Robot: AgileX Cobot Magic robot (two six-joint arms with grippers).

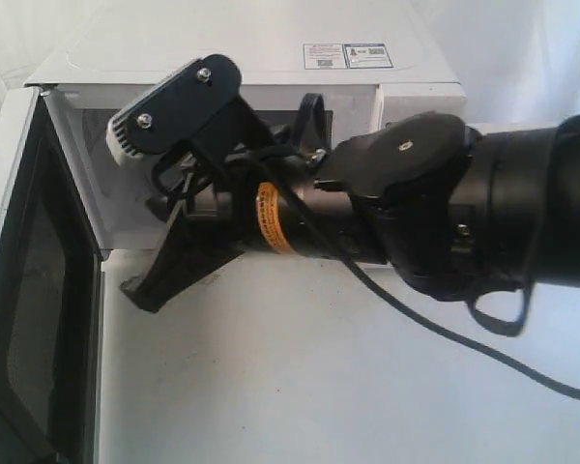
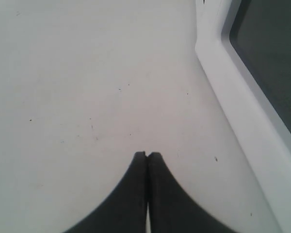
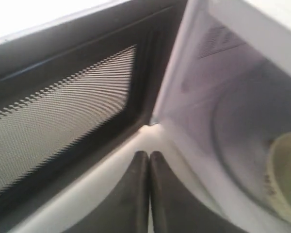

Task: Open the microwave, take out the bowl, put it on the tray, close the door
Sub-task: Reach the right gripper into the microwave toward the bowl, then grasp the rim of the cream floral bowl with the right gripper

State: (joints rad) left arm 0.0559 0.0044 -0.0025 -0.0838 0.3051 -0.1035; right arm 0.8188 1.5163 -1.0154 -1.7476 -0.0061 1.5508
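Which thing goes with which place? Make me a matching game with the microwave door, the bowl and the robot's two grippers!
Things:
1. door
2. bowl
3. left gripper
4. right gripper

Places or states:
a. shut, over the bare white table beside the door
b. inside the microwave
c. shut, at the microwave's opening
d. standing wide open

Right pairs: 1-d, 2-b, 3-a, 4-c
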